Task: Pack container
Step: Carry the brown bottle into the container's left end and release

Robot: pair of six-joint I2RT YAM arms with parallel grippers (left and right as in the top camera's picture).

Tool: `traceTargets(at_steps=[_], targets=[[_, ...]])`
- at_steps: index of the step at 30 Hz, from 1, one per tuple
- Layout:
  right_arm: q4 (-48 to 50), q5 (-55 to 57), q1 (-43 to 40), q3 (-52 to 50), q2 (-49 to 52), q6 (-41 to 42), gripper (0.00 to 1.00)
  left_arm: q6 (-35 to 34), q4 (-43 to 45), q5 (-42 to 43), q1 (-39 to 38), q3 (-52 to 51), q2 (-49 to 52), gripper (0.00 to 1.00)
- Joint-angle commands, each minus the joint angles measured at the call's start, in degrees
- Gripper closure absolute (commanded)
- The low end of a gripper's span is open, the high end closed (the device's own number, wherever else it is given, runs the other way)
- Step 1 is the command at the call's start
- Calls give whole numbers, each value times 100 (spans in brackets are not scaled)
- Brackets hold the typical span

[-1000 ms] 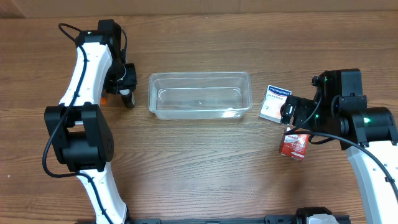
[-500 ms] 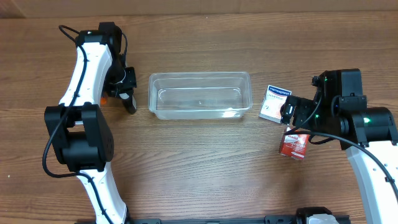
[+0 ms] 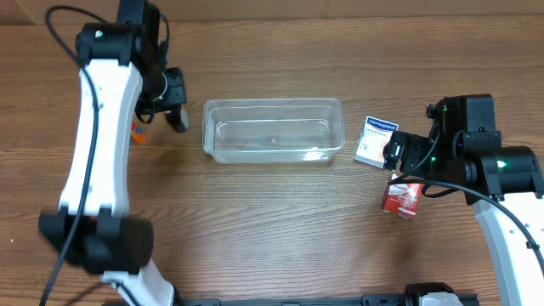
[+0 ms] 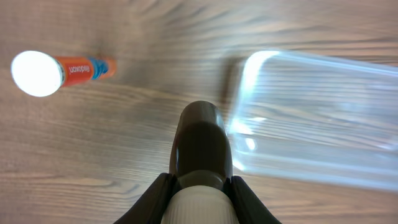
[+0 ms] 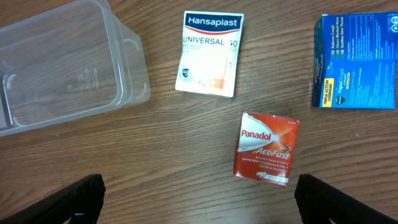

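The clear plastic container (image 3: 272,130) sits empty at the table's middle; it also shows in the left wrist view (image 4: 311,118) and the right wrist view (image 5: 56,62). My left gripper (image 3: 176,115) is shut on a dark bottle with a white ribbed cap (image 4: 199,155) and holds it above the table just left of the container. My right gripper (image 3: 396,153) is open and empty above a red Panadol box (image 5: 266,147), with its fingertips wide apart (image 5: 199,196). A white Hansaplast box (image 5: 210,53) lies right of the container.
An orange tube with a white cap (image 4: 62,70) stands on the table left of the bottle; it also shows in the overhead view (image 3: 136,132). A blue box (image 5: 359,61) lies at the far right of the right wrist view.
My left arm has lifted the dark bottle off the table. The right arm has not moved.
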Motion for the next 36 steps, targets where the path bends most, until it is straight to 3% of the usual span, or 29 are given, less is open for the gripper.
traceTargets(at_steps=[1,6,19,29,36], targets=[[7,48,-22,188,2,-11,0,-164,39,85,-717,177,-754,96],[-2,48,-22,188,2,-11,0,-358,225,-560,-1427,87,-459,95],[0,48,-22,188,2,-11,0,-468,750,-538,-1394,87,1934,96],[2,48,-22,188,2,-13,0,-702,977,-730,-1126,90,2155,96],[2,50,-22,188,2,-13,0,-699,1069,-664,-1104,90,2159,77]])
